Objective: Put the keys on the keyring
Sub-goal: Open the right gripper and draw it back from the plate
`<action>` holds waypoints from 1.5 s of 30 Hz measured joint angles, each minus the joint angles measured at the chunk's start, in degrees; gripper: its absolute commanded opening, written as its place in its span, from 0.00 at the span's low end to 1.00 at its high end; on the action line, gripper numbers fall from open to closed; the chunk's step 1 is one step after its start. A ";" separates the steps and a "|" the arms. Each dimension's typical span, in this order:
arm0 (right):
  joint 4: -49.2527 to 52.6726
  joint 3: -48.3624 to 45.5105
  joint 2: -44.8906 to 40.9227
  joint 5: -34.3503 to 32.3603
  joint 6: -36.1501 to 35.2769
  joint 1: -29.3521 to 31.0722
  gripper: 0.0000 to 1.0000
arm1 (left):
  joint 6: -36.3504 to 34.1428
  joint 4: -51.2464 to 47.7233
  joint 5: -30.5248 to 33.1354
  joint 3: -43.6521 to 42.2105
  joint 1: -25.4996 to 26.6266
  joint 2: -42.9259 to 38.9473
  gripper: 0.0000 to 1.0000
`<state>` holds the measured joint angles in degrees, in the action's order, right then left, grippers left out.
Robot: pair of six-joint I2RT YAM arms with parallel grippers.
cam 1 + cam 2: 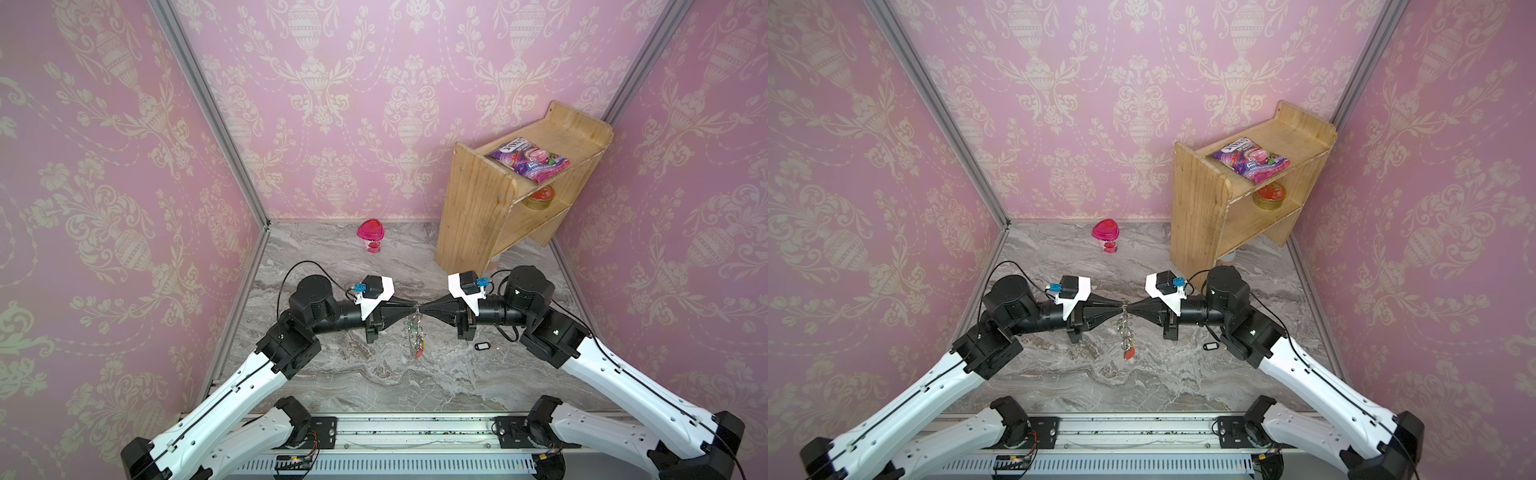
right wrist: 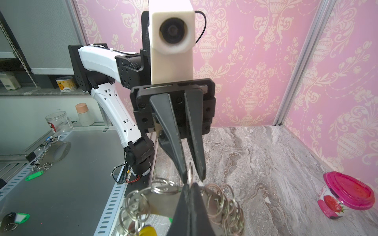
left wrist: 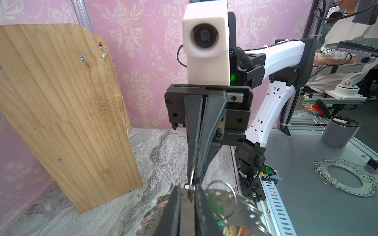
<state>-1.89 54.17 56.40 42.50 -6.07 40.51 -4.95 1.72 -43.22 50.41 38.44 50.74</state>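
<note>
Beneath the right arm (image 1: pixel 552 332) lie the keys (image 1: pixel 482 345), nearest the right gripper (image 1: pixel 421 308), which pinches the keyring (image 1: pixel 417 336). The left gripper (image 2: pixel 194 177) gapes narrowly.

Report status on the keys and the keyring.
Left gripper slightly open at the keyring; right gripper shut on it. The keys loose on table. Nothing blocking.

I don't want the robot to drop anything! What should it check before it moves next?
1. The right gripper shut on the keyring: ok.
2. The left gripper gripping too: not ok, its jaws stand slightly apart around a ring.
3. The keys on the keyring: not ok, they lie alone on the table.
4. The keys uncovered: ok.
5. The keyring hanging clear of the table: ok.
</note>
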 measured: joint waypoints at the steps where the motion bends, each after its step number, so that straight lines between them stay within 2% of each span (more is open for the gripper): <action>1: 0.00 0.00 0.00 0.02 0.13 0.00 0.00 | 0.04 0.02 0.00 0.00 0.00 0.00 0.13; 11: -0.02 0.00 0.00 -0.24 0.15 0.00 0.00 | 0.44 -0.04 -0.68 0.00 0.02 0.00 0.00; 12: 0.02 0.00 0.00 -0.24 0.15 0.00 0.03 | 0.44 -0.04 -0.70 0.00 0.00 0.00 0.00; 13: 0.04 0.00 0.00 -0.22 0.13 0.00 0.16 | 0.42 -0.04 -0.79 0.00 0.00 0.00 0.00; 16: 0.96 0.28 0.00 -0.07 -0.26 0.00 0.35 | 0.33 -0.70 -1.01 0.00 0.02 0.00 0.00; 19: 2.73 0.59 -0.26 -0.44 -1.25 0.00 0.45 | -0.55 -1.55 -0.90 0.00 0.00 -0.07 0.00; 29: 12.37 1.51 -3.85 -3.48 -4.85 0.00 0.58 | -4.87 -3.76 -0.37 0.11 0.02 -2.27 0.00; 34: 15.87 1.81 -4.33 -5.66 -5.31 0.00 0.74 | -6.21 -4.50 -0.04 0.17 0.02 -2.27 0.00; 37: 16.90 1.73 -4.94 -7.91 -3.41 0.00 0.89 | -7.06 -5.35 0.94 0.17 0.02 -2.29 0.00; 38: 17.53 1.70 -5.25 -8.83 -2.49 0.00 0.98 | -7.23 -5.84 1.62 0.15 0.02 -2.32 0.00; 45: 20.98 -1.81 -8.94 -18.18 7.69 0.00 1.00 | -6.51 -5.62 5.29 -4.50 0.02 -5.55 0.00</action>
<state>19.09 52.36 47.46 24.32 1.63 40.51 -11.46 -3.90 -37.93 45.91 38.46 45.19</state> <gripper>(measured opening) 0.995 0.045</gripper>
